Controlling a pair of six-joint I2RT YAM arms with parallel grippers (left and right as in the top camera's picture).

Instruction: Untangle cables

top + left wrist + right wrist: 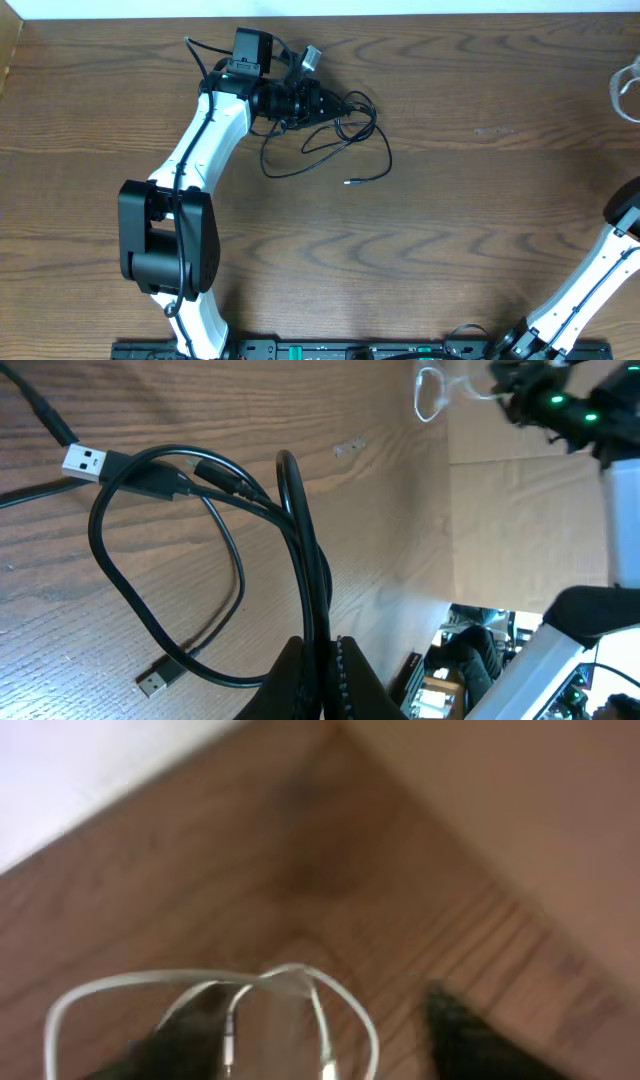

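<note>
Brown wooden worktop (480, 220): the left tool (322, 650) is clamped on the thin black looped cable (305, 550); pulling may tighten its crossings. The right tool (320, 1010) stands open with the thin white cable (290, 972) loose between its fingers, near the right edge, where it could slide off.

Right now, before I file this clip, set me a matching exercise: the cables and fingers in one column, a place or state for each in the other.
Things:
1. black cable
2. white cable
3. left fingers
4. right fingers

Places or states:
A. apart
B. at the right edge of the table
C. shut on a cable
D. in loops near the far side, left of the middle

Pairs: 1-D, 2-B, 3-C, 4-A.
</note>
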